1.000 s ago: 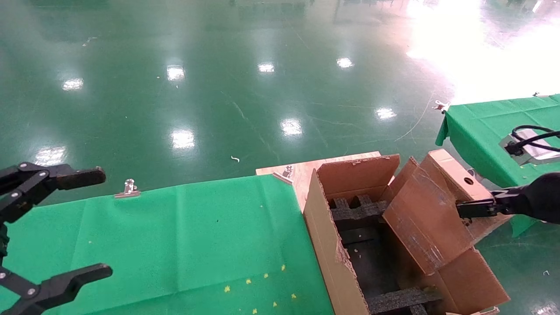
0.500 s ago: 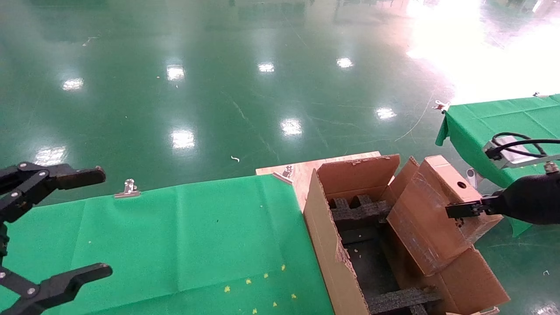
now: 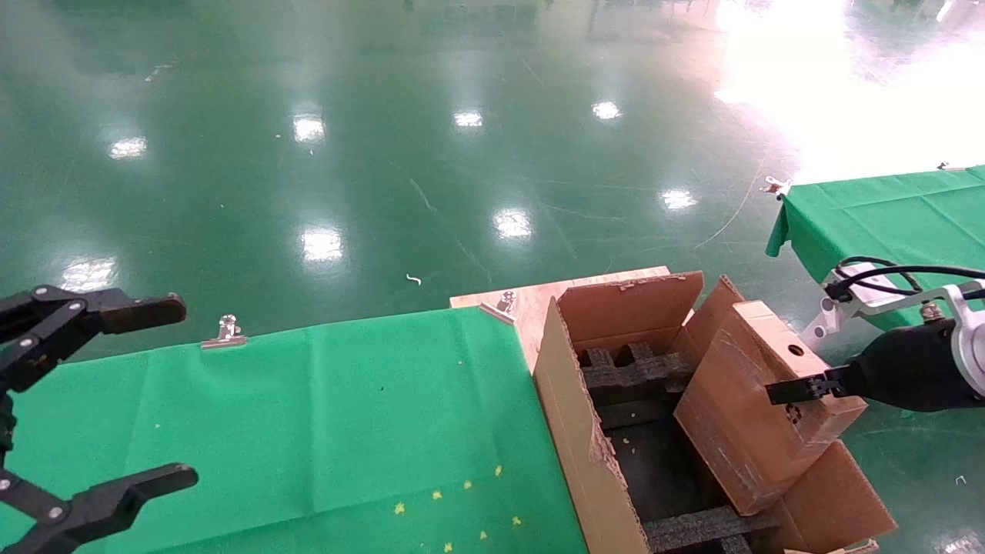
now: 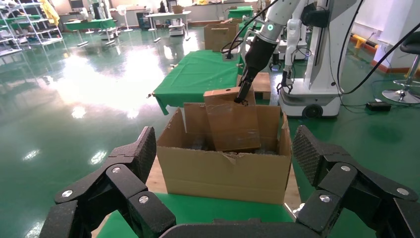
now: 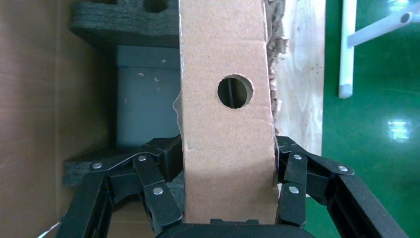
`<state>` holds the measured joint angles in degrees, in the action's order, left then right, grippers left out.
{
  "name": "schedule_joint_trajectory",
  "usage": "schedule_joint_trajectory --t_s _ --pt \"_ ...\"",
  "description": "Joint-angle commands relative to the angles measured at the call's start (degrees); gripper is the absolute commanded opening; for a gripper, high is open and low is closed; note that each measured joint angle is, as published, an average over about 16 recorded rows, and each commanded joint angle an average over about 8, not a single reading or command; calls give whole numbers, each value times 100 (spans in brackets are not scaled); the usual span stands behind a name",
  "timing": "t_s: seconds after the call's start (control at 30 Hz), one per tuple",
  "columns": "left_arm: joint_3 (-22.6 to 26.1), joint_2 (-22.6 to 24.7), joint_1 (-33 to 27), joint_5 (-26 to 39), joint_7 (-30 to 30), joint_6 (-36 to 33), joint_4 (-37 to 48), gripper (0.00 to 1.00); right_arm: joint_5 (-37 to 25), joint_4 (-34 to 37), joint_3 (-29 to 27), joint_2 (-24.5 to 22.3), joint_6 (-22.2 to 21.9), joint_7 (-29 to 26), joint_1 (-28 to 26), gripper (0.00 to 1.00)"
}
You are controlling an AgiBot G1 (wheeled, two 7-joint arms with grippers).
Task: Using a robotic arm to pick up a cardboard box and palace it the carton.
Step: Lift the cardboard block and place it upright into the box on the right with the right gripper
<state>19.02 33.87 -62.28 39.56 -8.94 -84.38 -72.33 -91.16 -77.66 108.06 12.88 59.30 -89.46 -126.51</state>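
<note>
Right claw (image 3: 793, 390) of the robotic arm (image 4: 262, 44), clenched on the cardboard box (image 3: 762, 400); in the right wrist view its black fingers (image 5: 158, 173) press both broad faces of the box, below the round hole (image 5: 235, 91). The box is tilted, its lower corner dipping into the open top of the carton (image 3: 585, 454), its upper end leaning over the carton's right-hand flap (image 3: 831, 500). In the left wrist view the box stands above the carton's rim, gripped from above at its top edge. Black foam inserts (image 3: 631, 373) line the carton's interior. The carton sits at the right end of the bench (image 3: 308, 415), which is covered with green cloth held by a metal clip (image 3: 225, 332). Left claw (image 3: 77, 408), released with fingers spread wide, hangs over the bench's left edge, well apart from the carton. A second green-covered bench (image 3: 885, 208) stands on the glossy green floor (image 3: 385, 154) to the right.
</note>
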Motion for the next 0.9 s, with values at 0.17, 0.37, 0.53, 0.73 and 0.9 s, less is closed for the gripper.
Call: schedule_joint_trajectory --t_s 0.17,0.37,0.53,0.73,0.9 --pt "1 0 0 0 0 0 0 100 -199 -3 34 55 -98 -165 34 0" --pt "1 0 0 -1 1 0 0 100 -330 -3 91 137 -182 -308 118 0" --pt "1 -1 0 -1 1 1 0 100 -461 2 150 205 -295 -485 216 0" --pt "2 -1 0 -1 1 1 0 100 -691 8 241 326 -535 -755 392 0" --pt "2 -1 -1 -2 1 1 0 100 -910 10 324 458 -816 -1021 588 0"
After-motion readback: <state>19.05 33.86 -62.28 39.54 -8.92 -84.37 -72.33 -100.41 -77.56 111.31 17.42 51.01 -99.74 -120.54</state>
